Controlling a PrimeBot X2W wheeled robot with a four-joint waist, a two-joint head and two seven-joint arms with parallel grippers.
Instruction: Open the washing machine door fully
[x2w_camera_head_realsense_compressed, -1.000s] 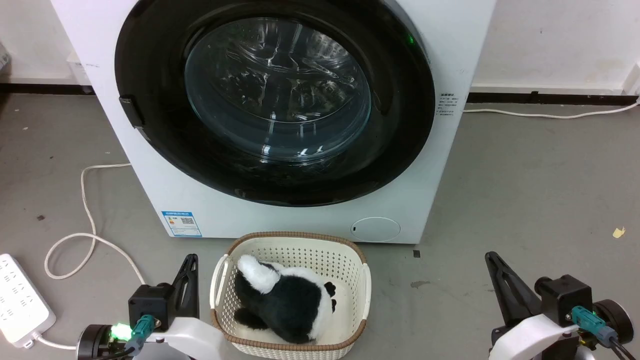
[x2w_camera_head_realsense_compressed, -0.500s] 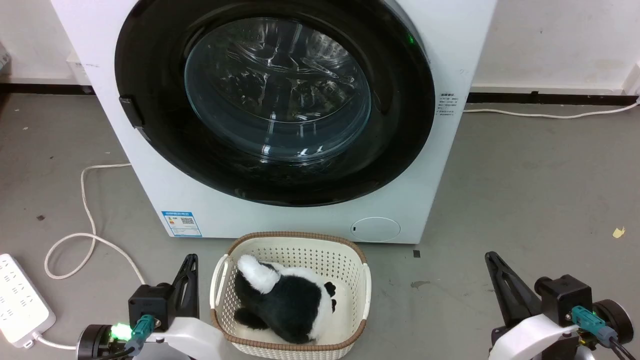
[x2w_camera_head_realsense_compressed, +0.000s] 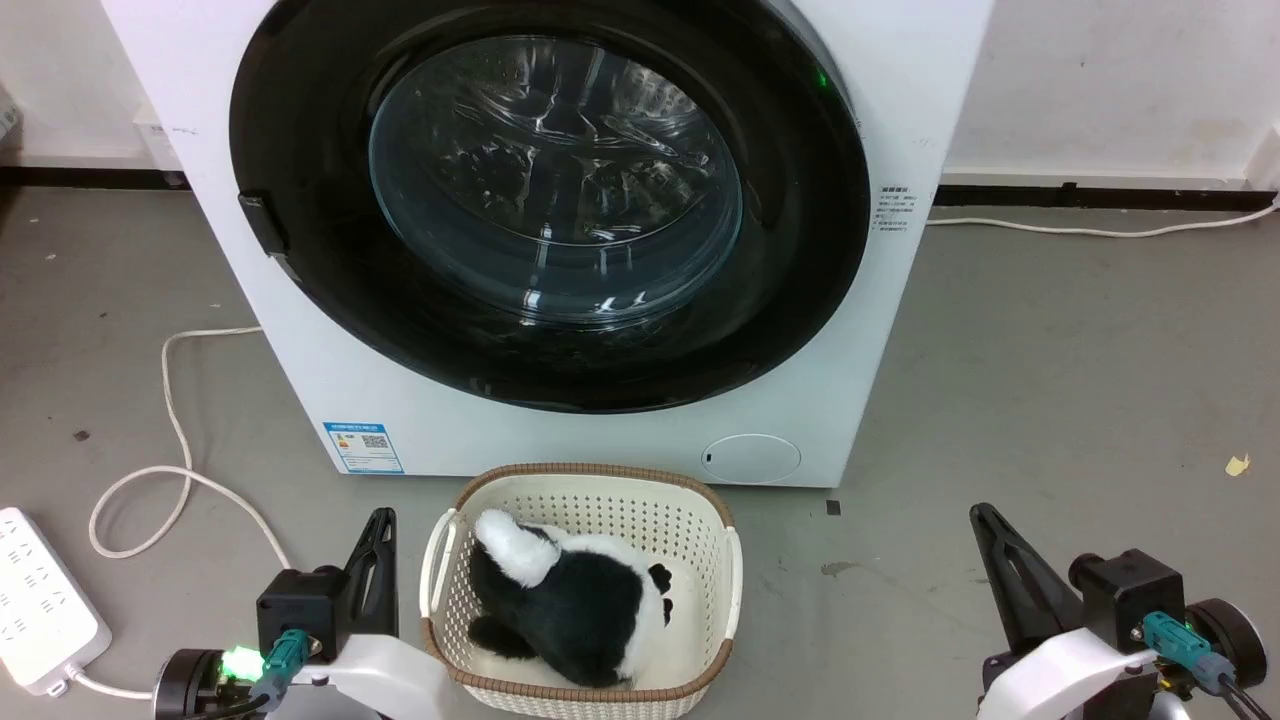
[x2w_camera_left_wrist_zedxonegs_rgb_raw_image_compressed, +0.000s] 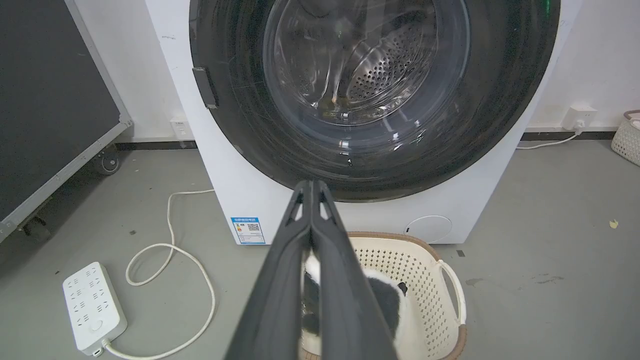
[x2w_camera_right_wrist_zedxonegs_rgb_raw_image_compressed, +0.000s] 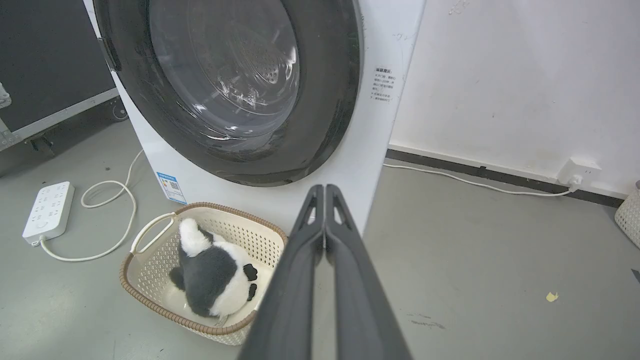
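Two units closed, empty: left end effector (x2w_camera_head_realsense_compressed: 380, 520), lower left; right end effector (x2w_camera_head_realsense_compressed: 982, 515), lower right; washing machine door (x2w_camera_head_realsense_compressed: 550, 200) shut, upper centre. Risk, judged: closed tips skidding off glossy rim; reaching arm knocking basket (x2w_camera_head_realsense_compressed: 590, 470) beneath.

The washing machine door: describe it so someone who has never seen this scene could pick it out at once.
Find the white washing machine standing on the grey floor. The washing machine door is the large round panel covering most of its front. Unlike the small pale round cover low on the front, it is glossy black with a bulging clear glass centre.
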